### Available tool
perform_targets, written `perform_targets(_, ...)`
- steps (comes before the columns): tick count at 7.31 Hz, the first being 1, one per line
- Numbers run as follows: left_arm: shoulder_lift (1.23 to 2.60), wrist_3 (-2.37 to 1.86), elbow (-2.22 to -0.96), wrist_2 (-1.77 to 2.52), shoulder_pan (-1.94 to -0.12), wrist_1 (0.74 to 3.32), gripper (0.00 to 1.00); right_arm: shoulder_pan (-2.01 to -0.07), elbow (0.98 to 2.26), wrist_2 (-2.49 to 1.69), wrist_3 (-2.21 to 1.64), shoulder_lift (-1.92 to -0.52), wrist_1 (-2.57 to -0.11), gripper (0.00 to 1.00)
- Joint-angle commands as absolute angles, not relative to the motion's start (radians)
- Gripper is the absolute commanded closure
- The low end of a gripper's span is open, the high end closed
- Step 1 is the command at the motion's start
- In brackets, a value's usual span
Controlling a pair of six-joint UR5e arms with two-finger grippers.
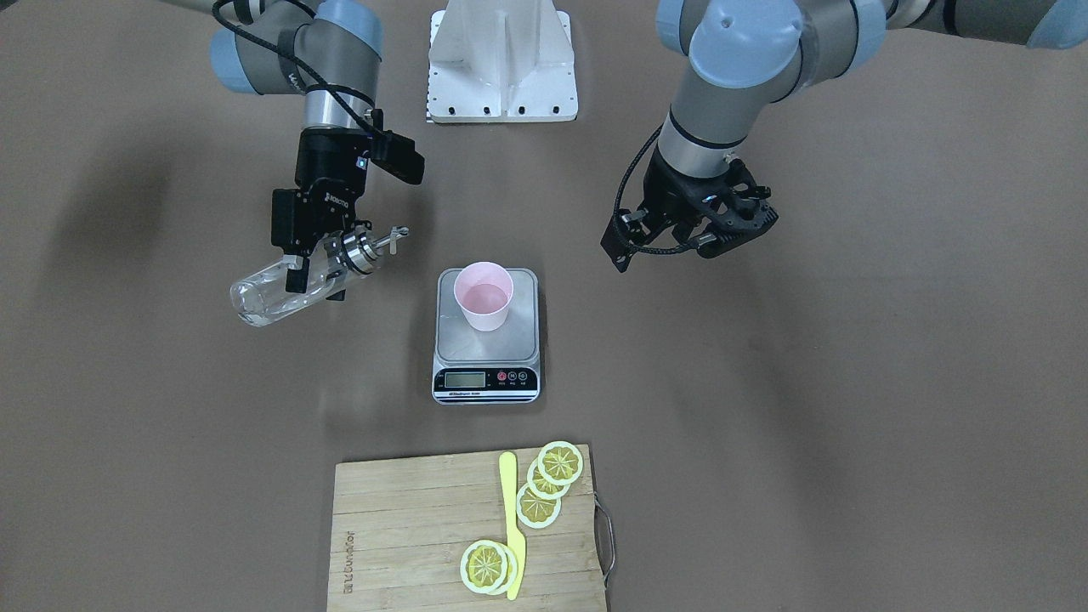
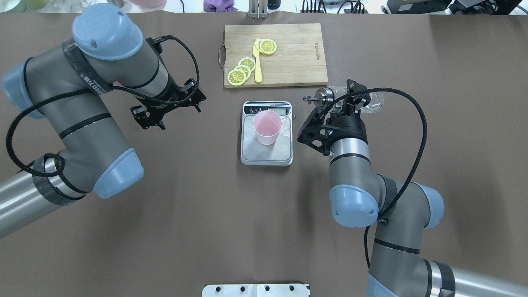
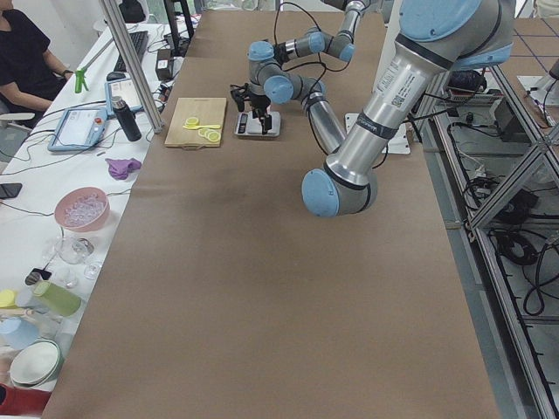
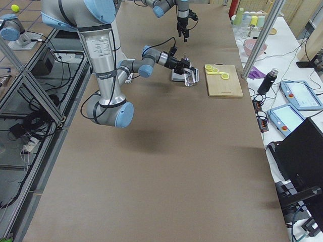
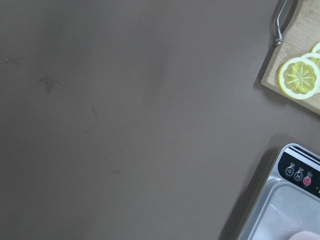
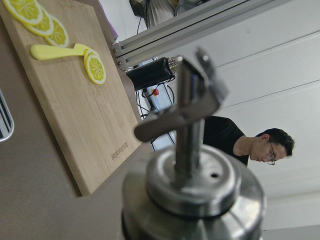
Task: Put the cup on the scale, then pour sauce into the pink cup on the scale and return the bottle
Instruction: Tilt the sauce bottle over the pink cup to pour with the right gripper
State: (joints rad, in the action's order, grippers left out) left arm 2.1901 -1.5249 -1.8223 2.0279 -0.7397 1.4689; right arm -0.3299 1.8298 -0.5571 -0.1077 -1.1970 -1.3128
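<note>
1. The right jaws are clenched on the bottle just behind its metal cap. The left jaws stand spread with nothing in them, hovering over bare surface well apart from the scale.
2. The cup stands upright on the scale's platform, toward the back and away from the display, so the first step looks done.
3. The pour seems the step in hand. The bottle hangs above the surface beside the scale, lying nearly level, with its spout aimed toward the cup but short of the rim.
4. Next, I judge, the spout must come over the cup's mouth and the bottle tip further, slowly (the cup is light and narrow).
5. Contents:
   - The bottle's glass looks clear, and I cannot tell how much sauce it holds.
   - The cup's inside shows pink, and I cannot make out a liquid level.
   - The display is too small to read.
</note>
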Motion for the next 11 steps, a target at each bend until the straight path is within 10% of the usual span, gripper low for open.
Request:
perform_targets(1, 2.178, -1.505, -1.819, 2.029, -0.739, 1.470, 0.01, -0.302, 1.748, -0.462, -0.106, -1.140, -1.397, 0.91)
perform_targets(11, 2.137, -1.381, -1.830, 2.029, -0.767, 1.468, 0.01, -0.293, 1.612, -0.374, 0.104, -1.049, -1.437, 0.90)
